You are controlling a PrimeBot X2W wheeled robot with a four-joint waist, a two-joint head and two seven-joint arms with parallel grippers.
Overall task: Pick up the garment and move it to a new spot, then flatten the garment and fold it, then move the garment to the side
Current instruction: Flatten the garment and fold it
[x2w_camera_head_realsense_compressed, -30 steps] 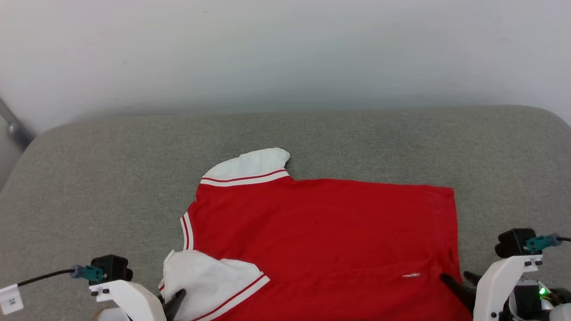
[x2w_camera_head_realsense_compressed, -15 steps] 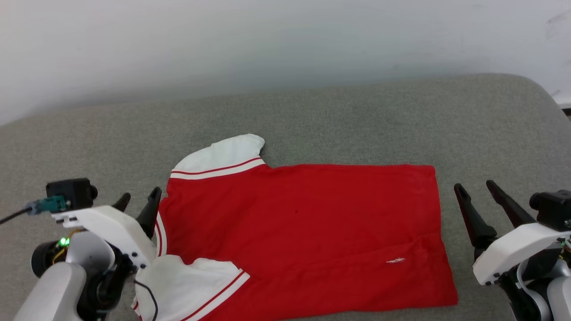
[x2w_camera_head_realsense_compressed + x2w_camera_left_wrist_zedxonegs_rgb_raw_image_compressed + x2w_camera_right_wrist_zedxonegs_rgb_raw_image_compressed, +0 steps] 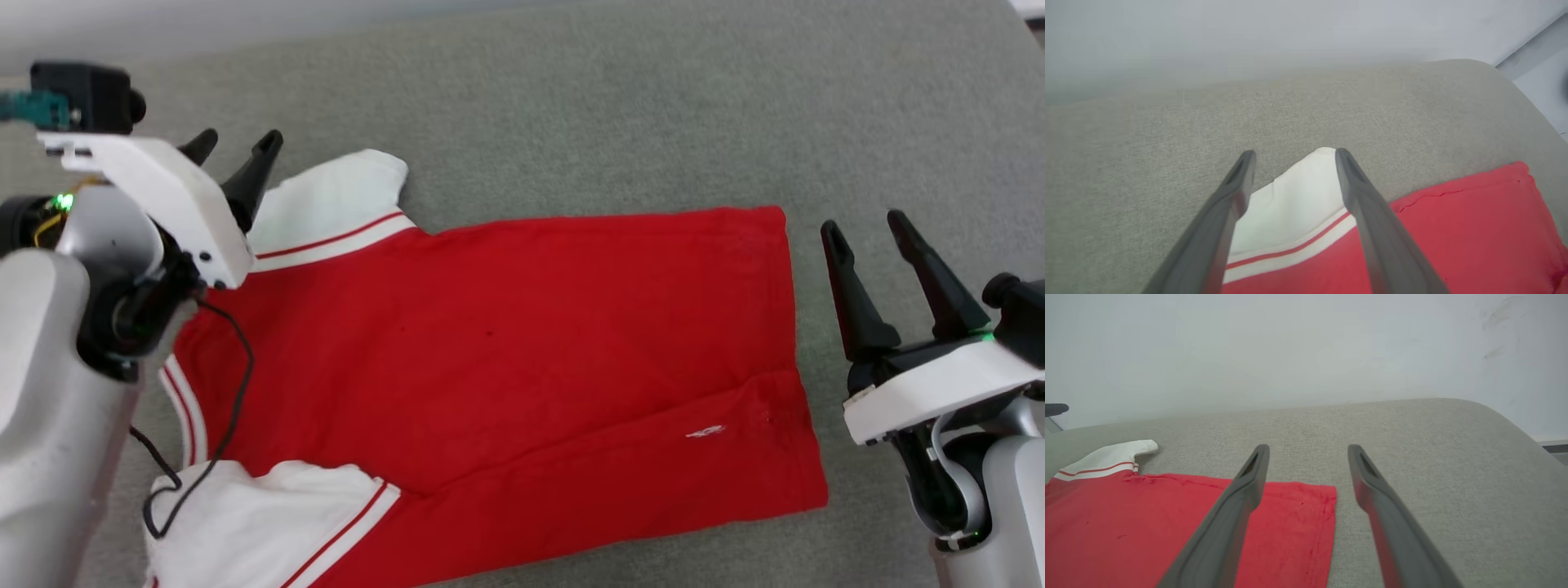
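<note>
Claws sat low at the near edge of the garment (image 3: 506, 343) a second ago, the left at the near sleeve (image 3: 261, 514), the right at the near hem corner. Both have since let go and travelled away from the robot. The head camera has tipped down too, so the garment's shift in that view is not its own. The near sleeve lies rumpled, and a black cable (image 3: 237, 367) from the left arm trails over the collar end, where it might snag.

The garment is spread plain side up on the grey cushion (image 3: 612, 106), collar end to the robot's left. The right claw (image 3: 863, 224) hangs wide and empty just beside the hem (image 3: 788, 327), both fingers over bare cushion. The left claw (image 3: 237, 140), equally wide and empty, is at the far sleeve (image 3: 335, 204), whose white tip shows between its fingers in the left wrist view; whether they touch it I cannot tell.

My reading is that flattening is nearly done and the far edge is being lined up for a fold. Beyond stands a pale wall (image 3: 1290, 347).
</note>
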